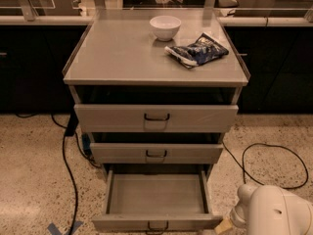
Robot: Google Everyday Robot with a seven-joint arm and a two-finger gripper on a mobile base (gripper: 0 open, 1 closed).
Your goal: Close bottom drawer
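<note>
Bottom drawer [156, 195] pulled out — gripper [224, 225] low right, just beside its front corner; grip state unclear.

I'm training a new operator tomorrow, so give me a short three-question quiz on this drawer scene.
1. True or false: the bottom drawer is pulled out farther than the two drawers above it.
2. What lies beside the white bowl on the cabinet top? A) a dark blue snack bag B) a red mug C) a yellow sponge
3. Fill in: the gripper sits low at the picture's ____ edge, next to the bottom drawer's front corner.
Key: 1 true; 2 A; 3 right.
</note>
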